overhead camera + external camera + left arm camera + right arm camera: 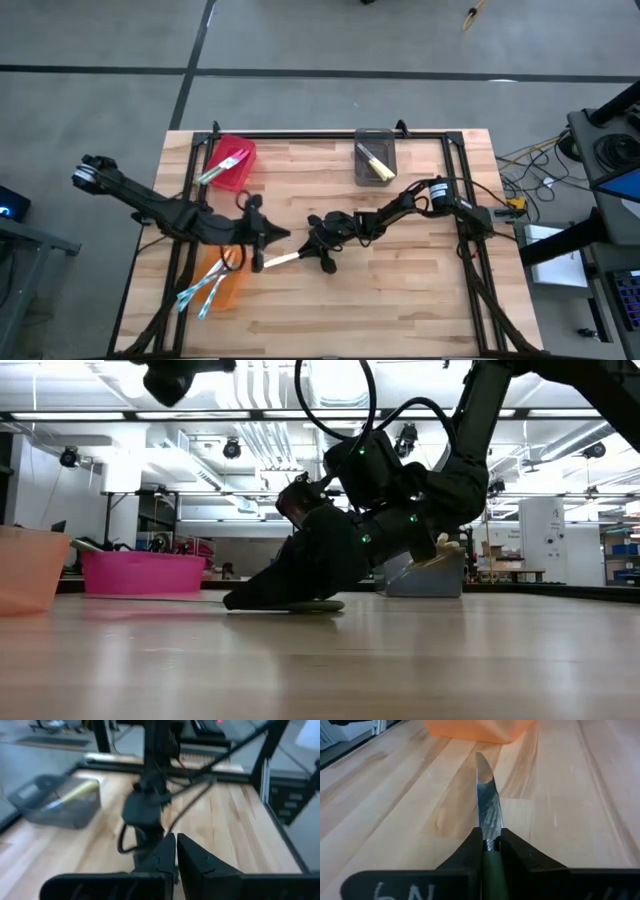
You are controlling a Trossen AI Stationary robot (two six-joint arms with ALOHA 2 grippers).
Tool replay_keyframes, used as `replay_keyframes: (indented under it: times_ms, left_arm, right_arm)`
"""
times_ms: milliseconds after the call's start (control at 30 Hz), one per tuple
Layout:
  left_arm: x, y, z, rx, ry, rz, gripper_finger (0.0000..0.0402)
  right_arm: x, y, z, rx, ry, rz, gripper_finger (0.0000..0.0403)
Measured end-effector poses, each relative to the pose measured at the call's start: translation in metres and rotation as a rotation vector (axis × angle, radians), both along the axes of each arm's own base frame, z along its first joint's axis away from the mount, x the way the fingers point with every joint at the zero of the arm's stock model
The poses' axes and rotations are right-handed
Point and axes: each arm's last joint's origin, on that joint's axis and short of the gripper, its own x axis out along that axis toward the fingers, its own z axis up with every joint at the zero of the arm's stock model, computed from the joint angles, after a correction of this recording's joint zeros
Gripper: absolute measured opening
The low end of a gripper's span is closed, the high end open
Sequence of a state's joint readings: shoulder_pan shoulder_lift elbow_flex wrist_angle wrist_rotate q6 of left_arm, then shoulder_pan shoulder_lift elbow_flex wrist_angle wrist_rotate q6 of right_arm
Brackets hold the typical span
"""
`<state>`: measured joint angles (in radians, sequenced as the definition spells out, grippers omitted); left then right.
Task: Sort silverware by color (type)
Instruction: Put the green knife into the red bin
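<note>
black jointed arms, looped cables; green indicator lights

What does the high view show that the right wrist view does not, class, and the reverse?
Only the high view shows the red bin, the grey bin and the left gripper. Only the right wrist view shows the green handle of the knife in the right gripper. Both show the orange bin and the table.

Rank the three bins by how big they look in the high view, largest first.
1. Orange bin, partly hidden by the left arm, so unsure.
2. Red bin and grey bin: they look alike, no ranking between them.
</note>
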<state>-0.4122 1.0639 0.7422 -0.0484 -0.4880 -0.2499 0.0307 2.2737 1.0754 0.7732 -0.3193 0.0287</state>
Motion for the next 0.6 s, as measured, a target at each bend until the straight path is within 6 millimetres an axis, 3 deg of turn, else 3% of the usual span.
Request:
replay_keyframes:
  times_ms: [400,600]
  left_arm:
    - [-0.036,0.008,0.036,-0.039,-0.175,0.000,0.0000]
    - [-0.049,0.000,0.042,-0.048,-0.203,-0.071,0.0000]
  right_arm:
    - [0.000,-0.005,0.079,0.052,-0.149,-0.041,0.0036]
    - [-0.032,-0.012,0.121,0.092,-0.341,-0.067,0.0036]
